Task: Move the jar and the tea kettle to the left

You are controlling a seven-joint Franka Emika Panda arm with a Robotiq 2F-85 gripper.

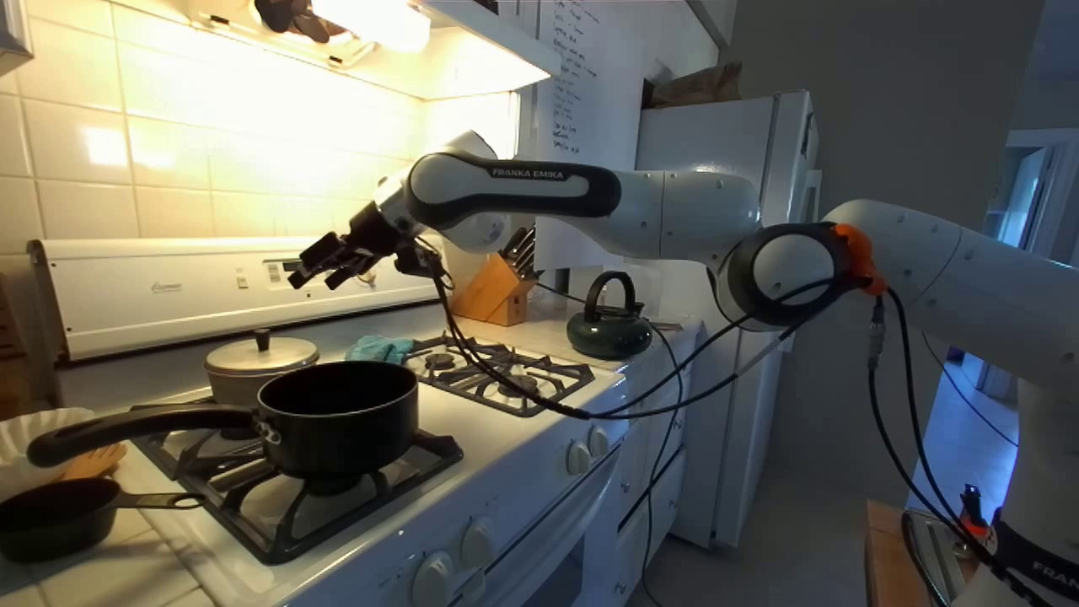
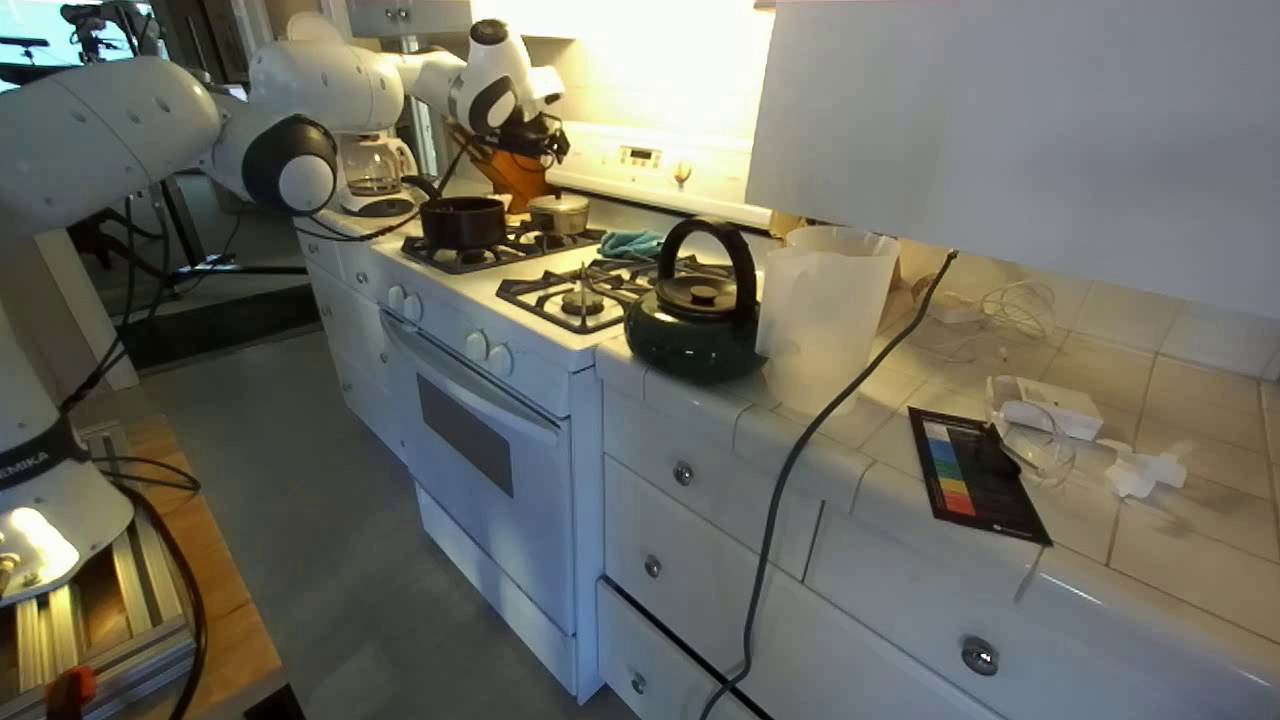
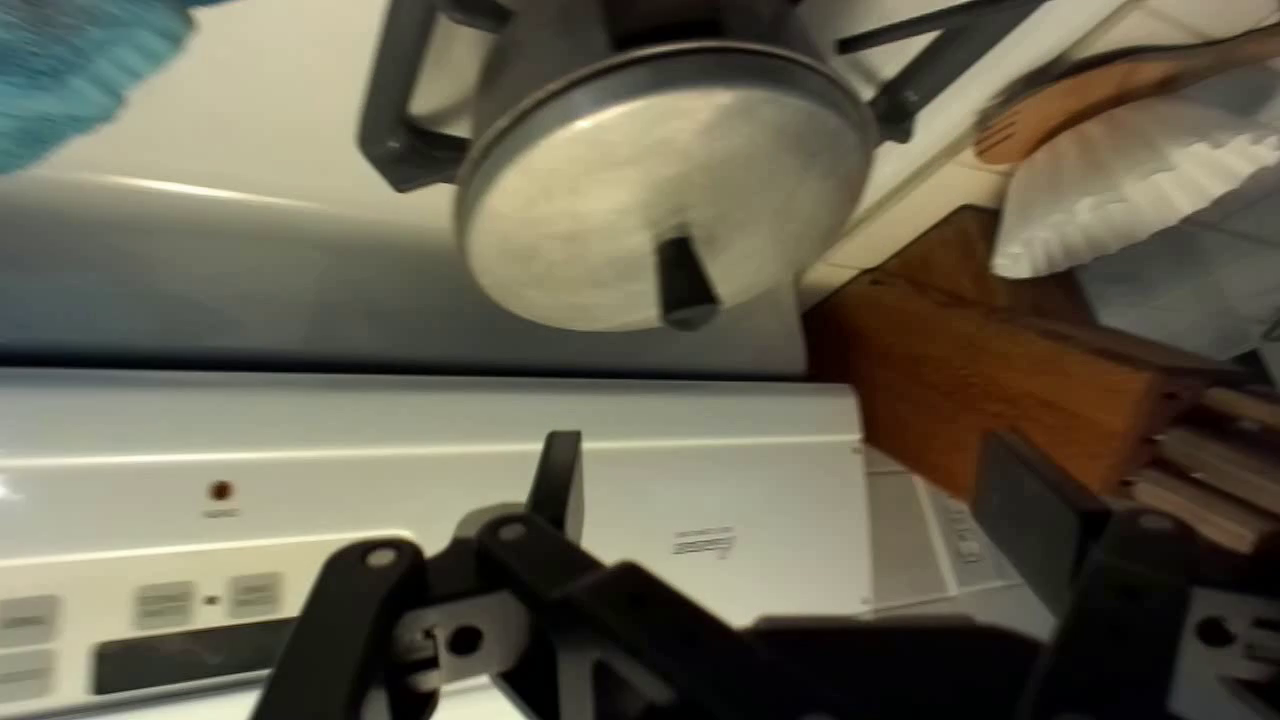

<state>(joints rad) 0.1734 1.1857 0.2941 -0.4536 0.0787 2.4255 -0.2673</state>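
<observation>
The tea kettle [image 1: 609, 329], dark green-black with an arched handle, stands upright on the tiled counter beside the stove. In an exterior view, the kettle [image 2: 695, 330] sits near the counter's front edge. Just behind it rises a frosted white pitcher-like jar [image 2: 825, 320], partly covered by the kettle. My gripper [image 1: 314, 274] hangs in the air before the stove's back panel, well apart from both. In the wrist view the gripper [image 3: 795, 490] is open, its fingers spread wide with nothing between them. Neither kettle nor jar shows in that view.
A lidded silver pot [image 3: 665, 200] lies below my gripper. A long-handled black pot [image 1: 337, 421] occupies a front burner, with a small black pan [image 1: 59, 518] beside the stove. Knife block [image 1: 493, 291], teal cloth [image 1: 379, 348] and a loose cable [image 2: 800, 440] are also around.
</observation>
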